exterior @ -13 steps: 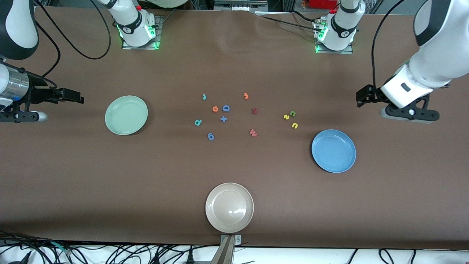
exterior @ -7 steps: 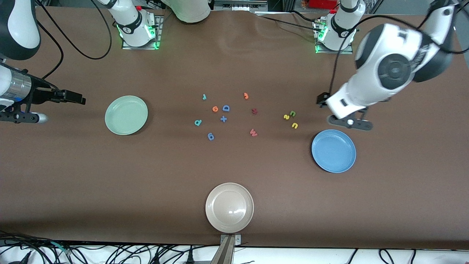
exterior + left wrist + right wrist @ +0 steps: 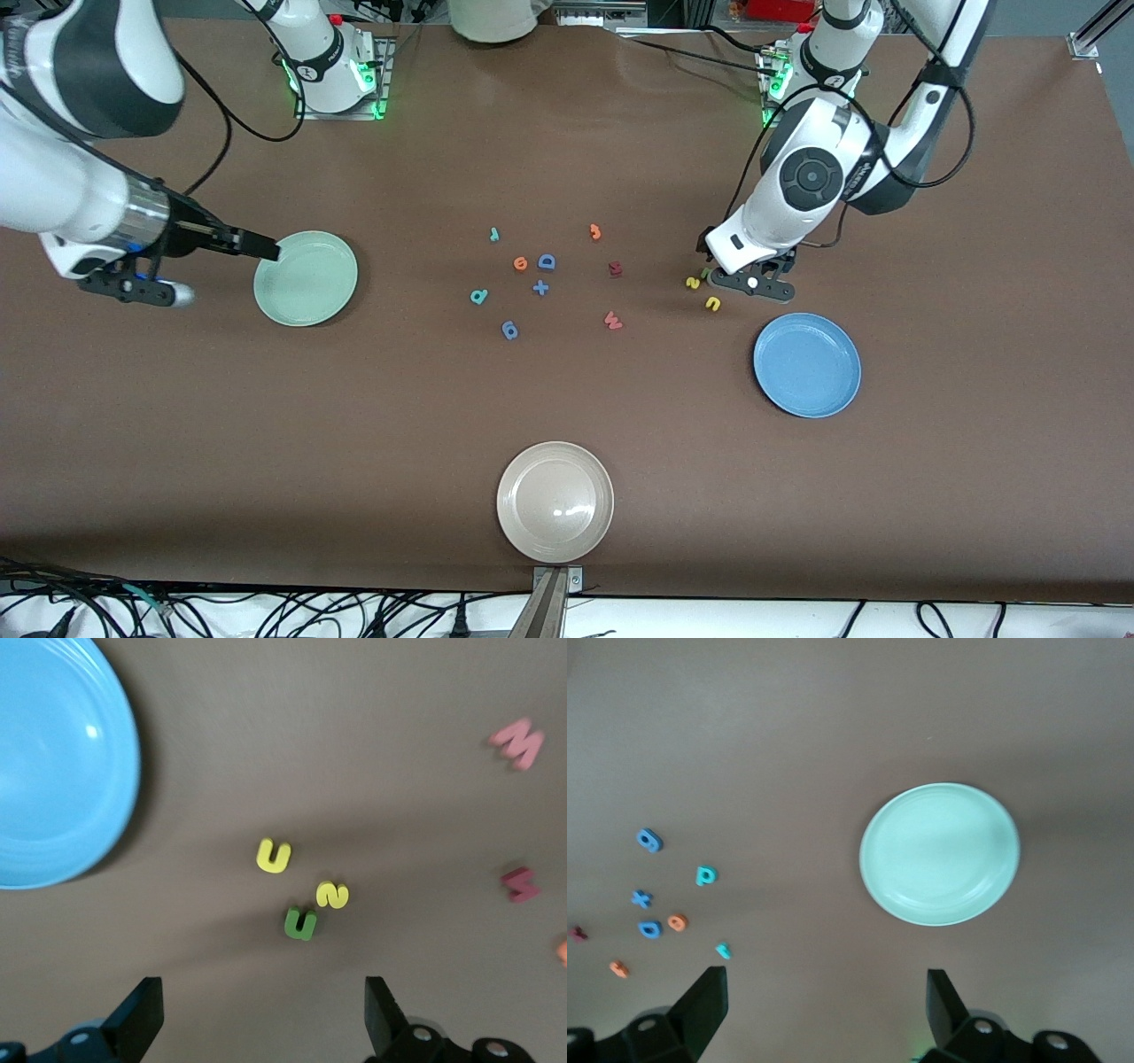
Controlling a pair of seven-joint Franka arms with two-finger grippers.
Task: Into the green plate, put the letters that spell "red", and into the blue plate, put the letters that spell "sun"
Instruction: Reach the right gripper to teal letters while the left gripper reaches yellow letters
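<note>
Far left of the front view, the right gripper (image 3: pixel 266 249) hangs at the green plate's (image 3: pixel 306 278) rim, fingers apart, empty. The plate is pale mint, round. At centre lie teal r (image 3: pixel 494 235), orange e (image 3: pixel 520 263) and blue d (image 3: pixel 479 296). Right of centre, yellow s (image 3: pixel 693 283), yellow u (image 3: pixel 712 304) and green n (image 3: pixel 300 924) sit under the left gripper (image 3: pixel 261 1019), spread wide. The blue plate (image 3: pixel 806 364) lies lower right.

Matt brown table (image 3: pixel 354 425), glossy beige plate (image 3: pixel 532 523), matt foam-like yellow u (image 3: pixel 274 856).
</note>
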